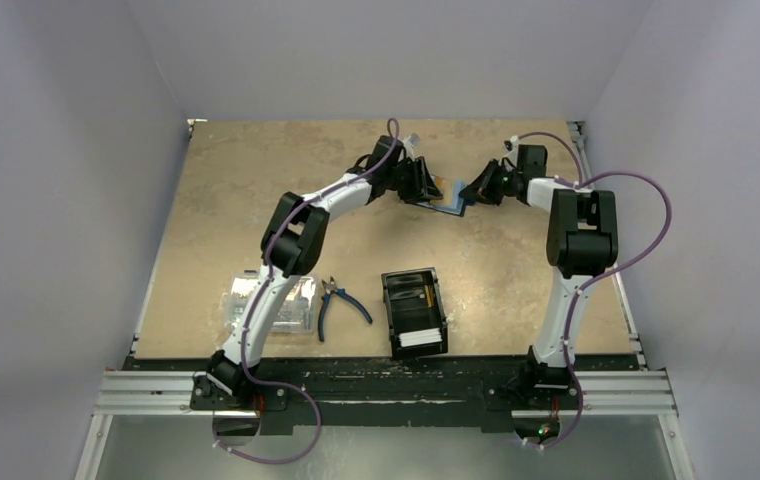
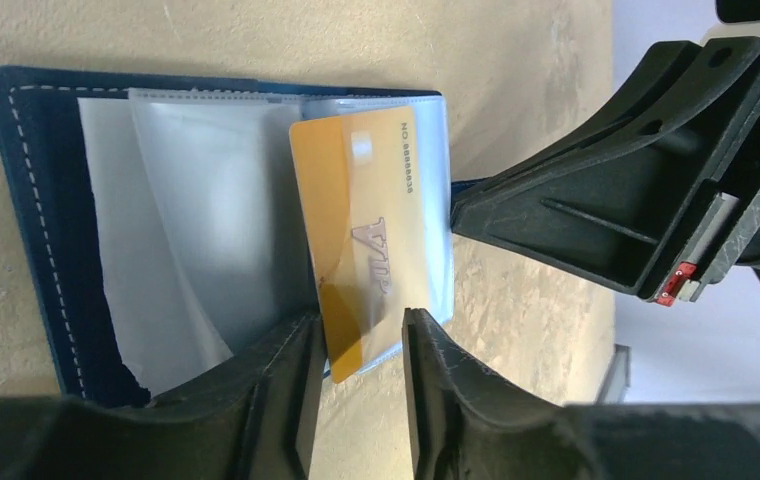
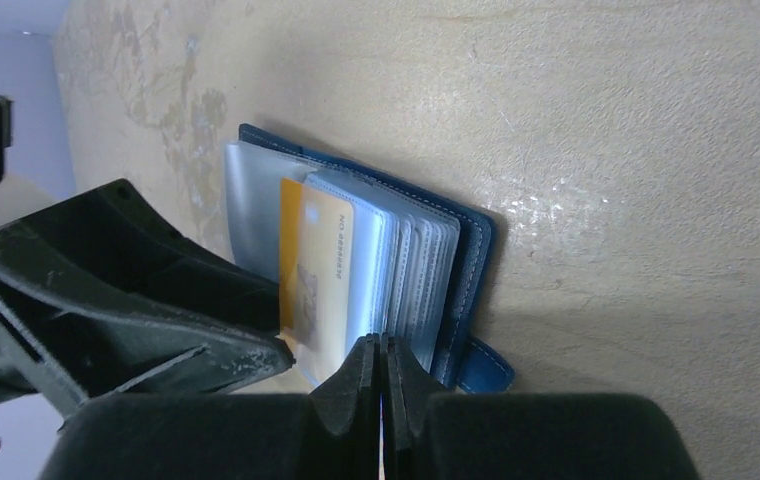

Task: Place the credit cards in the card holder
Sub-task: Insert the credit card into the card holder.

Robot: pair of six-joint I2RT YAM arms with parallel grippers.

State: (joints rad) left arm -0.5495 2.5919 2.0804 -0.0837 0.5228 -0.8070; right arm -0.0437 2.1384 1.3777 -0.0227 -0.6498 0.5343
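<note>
Left end effector (image 2: 359, 330): we see its jaws apart with the near corner of the orange-yellow card between them. Whether they press on it, we cannot tell.
Orange-yellow card (image 2: 356, 230): it lies over the open holder's sleeves. Its far part seems to sit under clear film, and its long orange edge pokes out toward 9 o'clock in the left wrist view.
Card holder (image 2: 36, 200): navy with pale stitching, spread open on the counter (image 1: 256, 190) at the far middle, 12 o'clock from the black tray.
Clear sleeves (image 2: 186, 220): a fanned stack of plastic leaves inside the holder, and those we can see look empty.
Right end effector (image 3: 377, 350): clenched, fingers pressed together at the sleeves' free edge, at the holder's 3 o'clock in the top view. We judge it steadies or pinches a leaf, but cannot confirm that.
Step in hand: we judge this to be seating the first card in a sleeve, partway done.
Next move: we think it calls for a straight push across the card's width toward 3 o'clock in the left wrist view, with the sleeve mouth kept open and the holder pinned.
Writing: "VIP" on the card's face. Along one edge is a line starting "NO" followed by digits, mostly eights. We see no brand on the holder.
Black tray (image 1: 388, 310): at the holder's 6 o'clock, near the counter's front edge.
Pale stack (image 1: 421, 338): it lies at the tray's near end, and we judge it to be more cards.
Pliers (image 1: 341, 300): blue-handled, at the tray's 9 o'clock.
Clear box (image 1: 304, 305): at the pliers' 9 o'clock, partly under the left arm.
</note>
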